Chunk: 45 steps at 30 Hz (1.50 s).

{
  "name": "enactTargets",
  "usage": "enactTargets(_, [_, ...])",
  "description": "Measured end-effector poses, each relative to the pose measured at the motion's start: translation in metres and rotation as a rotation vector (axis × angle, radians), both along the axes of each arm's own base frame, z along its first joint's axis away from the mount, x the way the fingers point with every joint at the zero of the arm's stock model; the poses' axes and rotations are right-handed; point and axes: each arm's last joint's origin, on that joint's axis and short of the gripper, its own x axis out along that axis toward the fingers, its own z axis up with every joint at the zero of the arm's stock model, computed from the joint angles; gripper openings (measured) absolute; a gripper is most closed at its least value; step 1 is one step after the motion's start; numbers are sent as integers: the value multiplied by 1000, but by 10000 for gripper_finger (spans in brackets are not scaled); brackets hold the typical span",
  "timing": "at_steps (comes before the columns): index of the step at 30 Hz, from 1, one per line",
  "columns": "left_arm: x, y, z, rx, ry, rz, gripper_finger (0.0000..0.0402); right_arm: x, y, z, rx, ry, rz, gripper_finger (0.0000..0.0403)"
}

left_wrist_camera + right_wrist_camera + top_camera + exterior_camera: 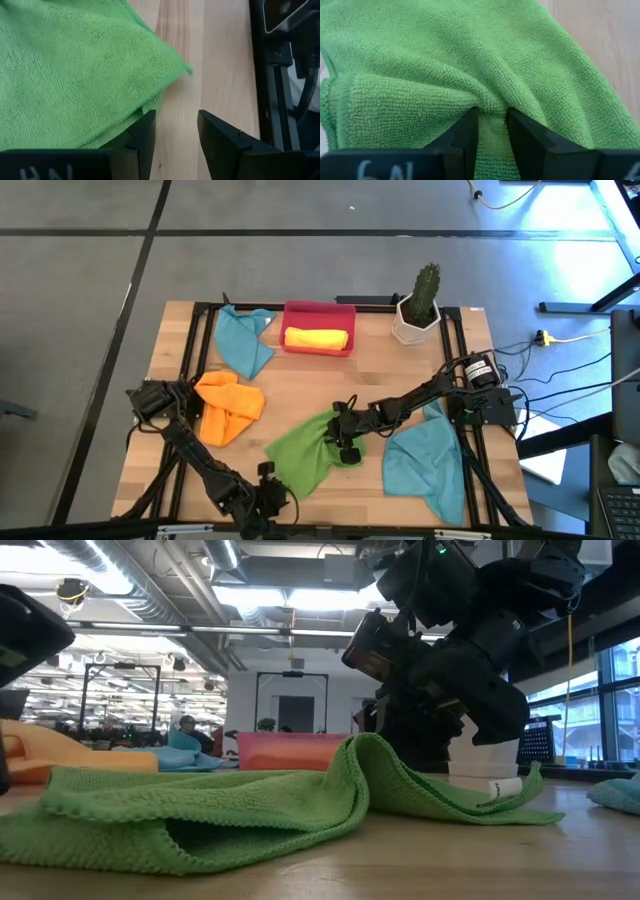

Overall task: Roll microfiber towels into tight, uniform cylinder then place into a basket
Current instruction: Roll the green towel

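A green microfiber towel (pixel 305 450) lies crumpled in the middle of the table. My right gripper (pixel 345 442) is shut on it near its right side. My left gripper (pixel 274 486) stands open at the towel's near corner (pixel 175 65), with bare wood between its fingers. At the far edge, the red basket (pixel 290 310) holds a rolled yellow towel (pixel 316 338). An orange towel (pixel 228 405) and two teal towels (pixel 245 340) (pixel 425 460) lie loose on the table. My right gripper pinches a gathered fold of the green towel (pixel 492 112) between its two fingers, slanting down from the table's right side. The fold is drawn up into a ridge (pixel 365 745), and the rest of the towel lies slack on the table. My left gripper has one finger (pixel 142 132) at the towel's edge; whether it touches, I cannot tell.
A white pot with a cactus (pixel 418 310) stands at the far right, beside the basket. Black frame rails (pixel 190 350) run along the table's left and right sides. Bare wood (pixel 330 385) shows between the basket and the green towel.
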Motion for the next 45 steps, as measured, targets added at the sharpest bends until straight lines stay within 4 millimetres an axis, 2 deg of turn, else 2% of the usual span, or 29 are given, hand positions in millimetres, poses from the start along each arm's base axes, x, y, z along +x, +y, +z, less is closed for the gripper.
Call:
enactTargets(5, [-3,3,-2,43,31,3,137,0,0,0,1,0,0,108])
enactTargets(13, [-17,21,-8,165,158,132,134,0,0,0,0,1,0,108])
enactTargets(24, [-12,34,-7,237,191,135,90,0,0,0,0,1,0,108])
enactTargets(26, [-15,38,-2,281,185,136,77,0,0,0,-1,1,0,108])
enactTargets(31, [-29,42,31,278,35,144,41,0,0,0,-3,1,3,108])
enactTargets(33, [-37,48,34,265,-6,149,31,0,0,0,-3,0,3,108])
enactTargets(36, [-44,62,24,217,-38,176,19,0,0,0,-3,0,3,108])
enactTargets(42, [-44,97,-24,32,-22,224,4,0,0,0,-3,-1,2,108])
enactTargets(45, [-44,112,-34,-2,-67,274,1,0,0,0,-3,-1,2,108])
